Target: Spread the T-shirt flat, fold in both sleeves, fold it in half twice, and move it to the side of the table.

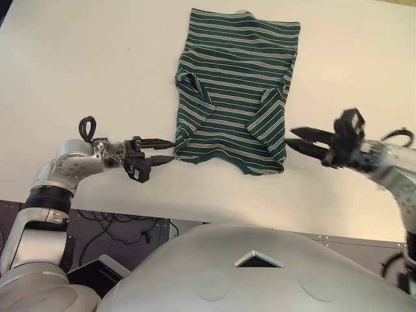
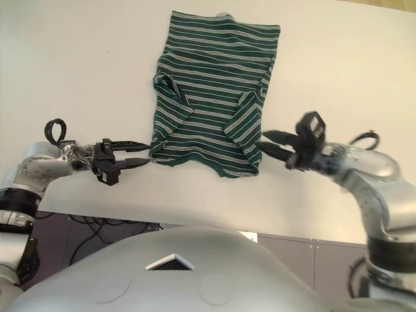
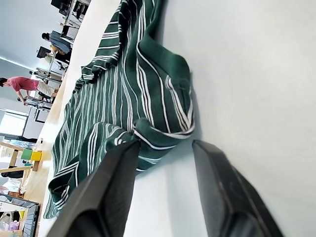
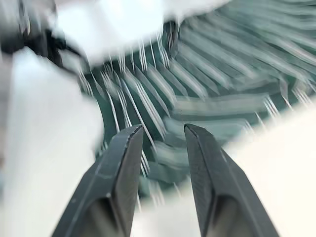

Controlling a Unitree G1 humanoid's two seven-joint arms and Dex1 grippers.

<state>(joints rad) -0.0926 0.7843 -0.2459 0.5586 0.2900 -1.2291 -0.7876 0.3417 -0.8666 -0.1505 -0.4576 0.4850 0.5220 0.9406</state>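
Left eye view: green-and-white striped T-shirt [image 1: 234, 91] flat on the white worktop [image 1: 78, 65], both sleeves folded in over the body. Left tool [image 1: 170, 149] at the near left shoulder corner, fingers [image 3: 113, 187] spread, bunched cloth just beside one. Right tool [image 1: 290, 138] by the near right corner, likewise spread, gripping nothing.

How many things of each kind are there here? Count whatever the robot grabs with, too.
T-shirt: 1
End effector: 2, the left end effector and the right end effector
Table: 1
Total: 4
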